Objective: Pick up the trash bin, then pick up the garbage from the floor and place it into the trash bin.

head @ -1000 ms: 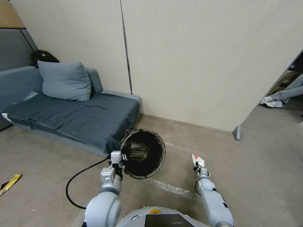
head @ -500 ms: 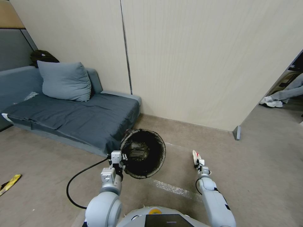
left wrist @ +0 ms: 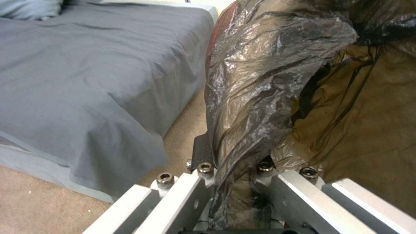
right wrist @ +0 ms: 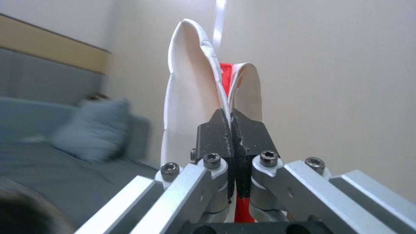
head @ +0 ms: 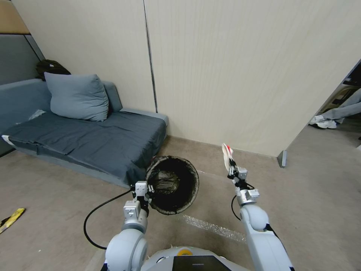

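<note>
A: Wrapper (head: 226, 152) is up in the air, pinched in the right gripper (head: 230, 166) – jaws closed tight on its lower end, red and white, standing nearly upright w/ its long axis pointing up and away from the wrist

B: And the bin?

A: Bin (head: 173, 185) is held off to the left of that wrapper, at about the same height or a bit lower, tilted so its mouth faces the head camera. Left gripper (head: 143, 189) is clamped on the left rim, black bag (left wrist: 264, 78) squeezed between the fingers

B: So which way does the wrapper have to go?

A: Sideways to the robot's left, I reckon, across a clear gap, then tip down into the mouth. Right arm carries it, left just holds the bin steady

B: Counts?

A: 1 bin, 1 wrapper in hand, 1 yellow scrap (head: 11, 219) on the floor far left, well apart from both arms. 1 sofa (head: 86, 139) just left of the bin, 1 pillow (head: 77, 96) on it
</note>
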